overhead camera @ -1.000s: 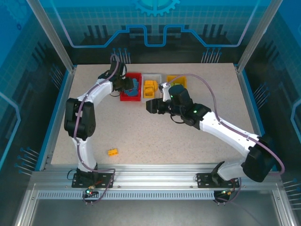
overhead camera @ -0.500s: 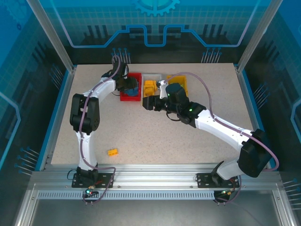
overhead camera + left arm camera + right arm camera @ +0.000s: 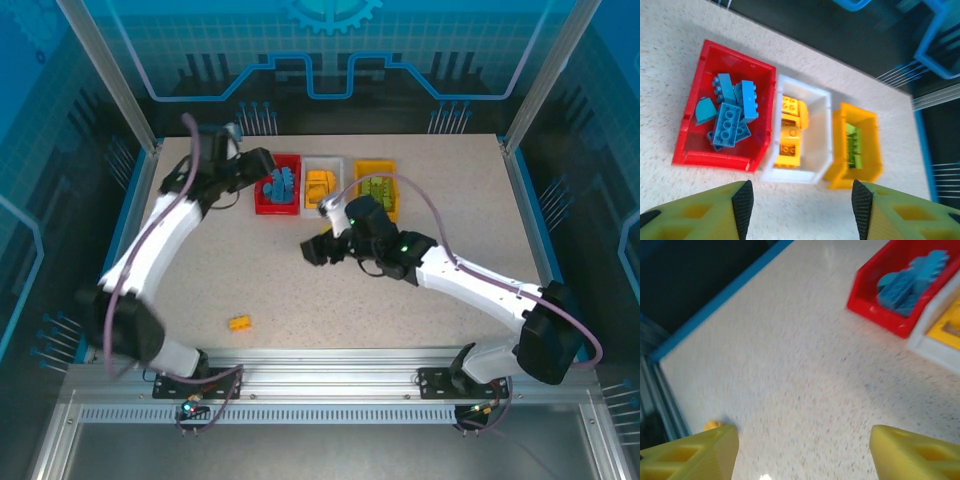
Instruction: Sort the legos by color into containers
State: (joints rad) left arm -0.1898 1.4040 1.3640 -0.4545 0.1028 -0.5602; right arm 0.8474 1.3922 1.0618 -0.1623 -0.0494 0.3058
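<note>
one loose brick to fetch

the step in hand, as i judge it, is the lone small yellow-orange studded plastic brick (image 3: 240, 323), lying on the desk (image 3: 300, 300) near its near edge, toward the near-left corner. my right pincer (image 3: 312, 250) is released and carries nothing. its wrist view catches that brick (image 3: 713, 424) just beyond the left finger, well apart from the bins.

to do it well i should centre the jaws over the brick, come down straight, and close across its flat sides, not its studs. it is small and could skid on the speckled surface. it then belongs with the yellow-orange bricks (image 3: 790, 140) in the white plastic bin (image 3: 805, 176). that bin sits between the red plastic bin (image 3: 715, 161) of blue bricks (image 3: 730, 117) and the yellow-orange plastic bin (image 3: 840, 177) of lime green bricks (image 3: 854, 145), all in a row by the far edge.

my right arm stretches from the near-right corner across mid-desk, wrist tilted down toward the left edge. my left arm arches up the left side, and its left pincer (image 3: 801, 205) hangs released and empty above the bins.
</note>
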